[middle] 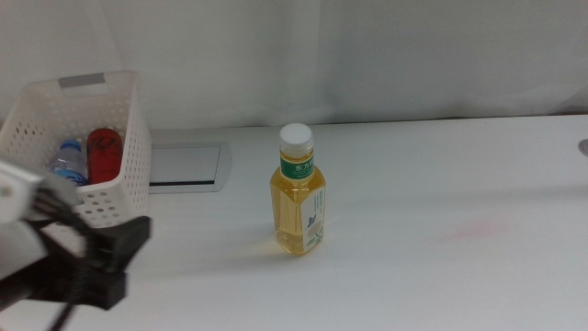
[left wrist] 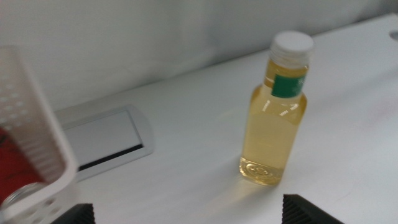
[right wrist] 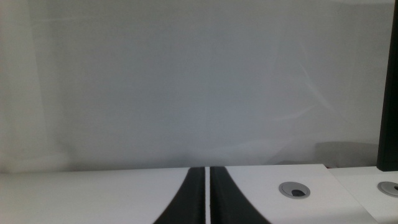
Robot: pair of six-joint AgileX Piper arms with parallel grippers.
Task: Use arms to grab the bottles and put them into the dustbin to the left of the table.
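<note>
The yellow-drink bottle (middle: 299, 195) with a white cap stands upright near the middle of the table (middle: 441, 184). It also shows in the left wrist view (left wrist: 275, 115). My left gripper (middle: 122, 262) is raised at the front left, apart from the bottle, with its jaws open and nothing between them (left wrist: 193, 214). The white dustbin (middle: 78, 152) at the left holds the red can (middle: 104, 153) and the small water bottle (middle: 67, 161). My right gripper (right wrist: 206, 186) is shut, out of the middle view, and faces the back wall.
A grey cable hatch (middle: 186, 167) is set into the tabletop between the dustbin and the bottle. A faint pink smear (middle: 473, 228) marks the table to the right. Two round grommets (right wrist: 294, 190) show in the right wrist view.
</note>
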